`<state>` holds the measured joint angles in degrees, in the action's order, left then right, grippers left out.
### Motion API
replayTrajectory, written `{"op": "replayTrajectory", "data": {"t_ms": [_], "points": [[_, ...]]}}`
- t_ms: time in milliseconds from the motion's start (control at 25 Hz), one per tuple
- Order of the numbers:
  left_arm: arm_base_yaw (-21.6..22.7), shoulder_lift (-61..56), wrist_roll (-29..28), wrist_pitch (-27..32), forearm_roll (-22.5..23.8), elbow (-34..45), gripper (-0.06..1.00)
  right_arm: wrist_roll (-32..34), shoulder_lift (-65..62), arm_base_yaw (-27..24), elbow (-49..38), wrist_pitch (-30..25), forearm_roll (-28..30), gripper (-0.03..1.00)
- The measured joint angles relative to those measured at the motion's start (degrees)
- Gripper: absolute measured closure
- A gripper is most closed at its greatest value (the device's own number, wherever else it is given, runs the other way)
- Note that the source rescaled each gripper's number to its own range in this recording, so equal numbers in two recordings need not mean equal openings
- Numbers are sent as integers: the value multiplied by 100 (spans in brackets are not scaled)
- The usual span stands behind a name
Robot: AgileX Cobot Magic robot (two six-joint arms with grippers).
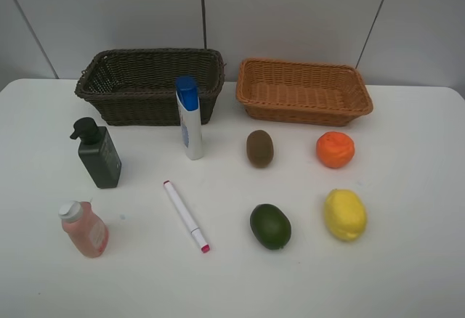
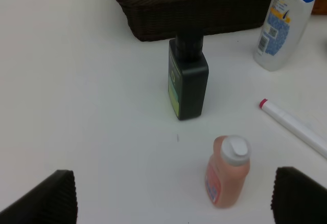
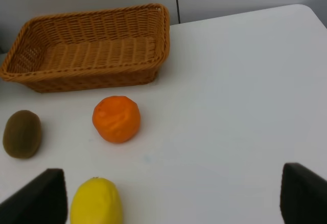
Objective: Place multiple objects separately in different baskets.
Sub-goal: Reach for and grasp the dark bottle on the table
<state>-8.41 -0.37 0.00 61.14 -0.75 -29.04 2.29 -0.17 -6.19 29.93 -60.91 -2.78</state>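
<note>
Step in hand: I am judging this to be the very start. Nothing is lying in either basket, and all eight objects are sitting out on the white table (image 1: 407,260).
Left gripper (image 2: 173,203): I am holding its jaws wide with nothing between them, hovering over the toiletries side.
Right gripper (image 3: 173,198): I am holding these jaws wide too, empty, and looking over the fruit.
Left-side objects: the pink bottle (image 1: 85,229) is standing nearest my left gripper. The dark green pump bottle (image 1: 99,155) is standing beyond it. The white blue-capped tube (image 1: 190,118) is standing upright just in front of the dark brown basket (image 1: 145,107). The white pink-tipped marker (image 1: 186,216) is lying flat and slanted.
Right-side objects: the orange (image 1: 335,149) and brown kiwi (image 1: 259,148) are sitting near the light orange-tan basket (image 1: 305,104). The yellow lemon (image 1: 345,214) and dark green avocado-like fruit (image 1: 270,226) are sitting nearer to me.
Next move: I am judging that each arm is needing to drop over one object on its own side, close on it and lift it to the basket behind.
In the way: the tube is standing close against the dark basket's front wall, so a carry over it is asking for height. The round fruit may be rolling under a poor grip, and the marker is lying low and thin.
</note>
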Motion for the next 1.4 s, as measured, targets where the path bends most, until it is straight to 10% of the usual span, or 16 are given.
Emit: {"op": "replayTrajectory", "data": {"t_ms": [840,1400], "points": [[0,216,-294,-6,38,-7,-6,0,0,0,0,0,0,0],[0,6099,-766,-573,-189,-1658,-6,0,0,0,0,0,0,0]]}}
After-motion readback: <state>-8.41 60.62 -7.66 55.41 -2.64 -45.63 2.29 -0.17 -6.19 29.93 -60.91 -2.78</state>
